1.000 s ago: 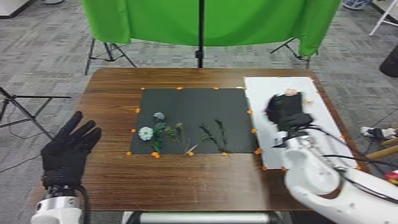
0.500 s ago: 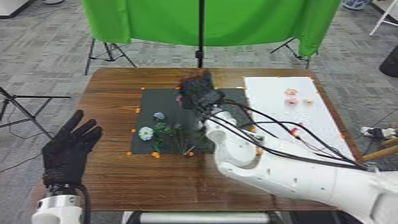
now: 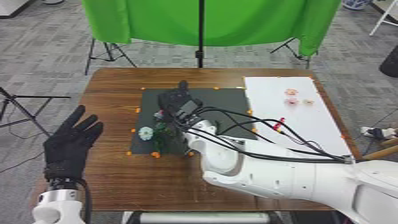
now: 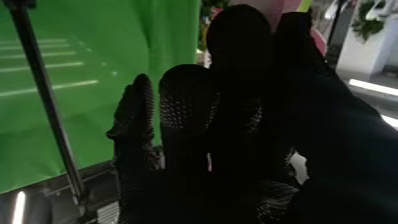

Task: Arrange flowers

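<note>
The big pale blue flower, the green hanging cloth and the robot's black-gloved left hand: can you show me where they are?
Pale blue flower (image 3: pixel 146 133): head view, on its petals.
Green cloth (image 3: pixel 151 21): head view, on its left half.
Left hand (image 3: pixel 67 151): head view, below its fingers.

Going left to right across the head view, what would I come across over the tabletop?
Left hand → pale blue flower → right hand → the small group of pale pink flowers.

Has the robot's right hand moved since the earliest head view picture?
Yes, to the robot's left. The right hand was over the white sheet; now it is over the dark mat, toward its left part.
</note>
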You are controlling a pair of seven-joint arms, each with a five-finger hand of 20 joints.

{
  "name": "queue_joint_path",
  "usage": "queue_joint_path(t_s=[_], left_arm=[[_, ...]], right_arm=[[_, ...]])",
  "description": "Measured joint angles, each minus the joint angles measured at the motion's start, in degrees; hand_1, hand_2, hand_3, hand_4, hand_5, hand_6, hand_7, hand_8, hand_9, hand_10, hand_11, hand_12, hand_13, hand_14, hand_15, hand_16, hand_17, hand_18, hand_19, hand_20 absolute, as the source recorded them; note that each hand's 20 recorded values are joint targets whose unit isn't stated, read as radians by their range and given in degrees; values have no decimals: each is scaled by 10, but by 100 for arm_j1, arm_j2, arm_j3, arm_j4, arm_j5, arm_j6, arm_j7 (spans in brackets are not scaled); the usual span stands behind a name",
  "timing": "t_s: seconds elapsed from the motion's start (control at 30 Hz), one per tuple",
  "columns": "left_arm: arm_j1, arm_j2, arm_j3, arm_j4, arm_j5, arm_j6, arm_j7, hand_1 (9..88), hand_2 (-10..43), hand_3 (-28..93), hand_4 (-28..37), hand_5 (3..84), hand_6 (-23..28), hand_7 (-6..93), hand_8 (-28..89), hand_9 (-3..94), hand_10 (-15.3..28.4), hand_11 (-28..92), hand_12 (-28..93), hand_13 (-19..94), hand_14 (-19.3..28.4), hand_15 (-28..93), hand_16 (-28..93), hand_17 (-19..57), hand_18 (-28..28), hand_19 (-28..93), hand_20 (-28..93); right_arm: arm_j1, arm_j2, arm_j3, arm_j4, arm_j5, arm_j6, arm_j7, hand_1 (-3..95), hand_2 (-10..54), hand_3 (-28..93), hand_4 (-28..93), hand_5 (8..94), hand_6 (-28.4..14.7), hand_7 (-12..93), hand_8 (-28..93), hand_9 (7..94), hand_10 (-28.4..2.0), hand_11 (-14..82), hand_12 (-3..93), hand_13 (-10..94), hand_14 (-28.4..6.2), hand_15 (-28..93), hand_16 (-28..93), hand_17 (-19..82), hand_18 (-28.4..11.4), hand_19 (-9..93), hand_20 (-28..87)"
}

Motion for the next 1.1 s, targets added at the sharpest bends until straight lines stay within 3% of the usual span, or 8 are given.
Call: queue_joint_path(t_s=[0.27, 0.57, 0.83, 1.1], left_arm=[[-30, -75, -58, 10, 115, -77, -160, 230, 61, 839, -261, 381, 98, 92, -79, 365, 211, 283, 111, 245, 282, 618, -115, -79, 272, 577, 72], [-37, -159, -95, 18, 219, -155, -312, 231, 62, 840, -259, 382, 98, 92, -80, 365, 211, 283, 111, 245, 280, 619, -114, -79, 272, 578, 72], [-41, -197, -105, 24, 257, -178, -365, 232, 62, 839, -258, 382, 98, 94, -80, 365, 211, 284, 112, 245, 282, 619, -114, -79, 271, 578, 71], [-93, -198, -88, 46, 261, -194, -363, 232, 62, 839, -258, 382, 98, 93, -80, 365, 211, 284, 111, 245, 281, 618, -114, -79, 272, 578, 71]], right_arm=[[-68, -91, 71, 5, -38, -535, -53, 489, -95, 669, -283, 833, 69, 147, -25, 843, -62, 359, 301, 634, -61, 775, 245, 141, -201, 770, 489], [-236, -92, 193, -66, -149, -1102, -186, 415, -95, 710, -283, 775, 66, 156, -38, 789, -81, 454, 244, 607, -73, 800, 240, 121, -205, 762, 508], [-228, -103, 126, -72, -171, -1097, -78, 376, -95, 764, -283, 707, 54, 159, -126, 758, -95, 501, 219, 591, -83, 815, 232, 118, -212, 764, 518], [-32, -206, -41, 15, -193, -1003, 288, 374, -95, 765, -283, 680, 47, 160, -137, 734, -103, 522, 216, 577, -93, 826, 227, 116, -220, 769, 520]])
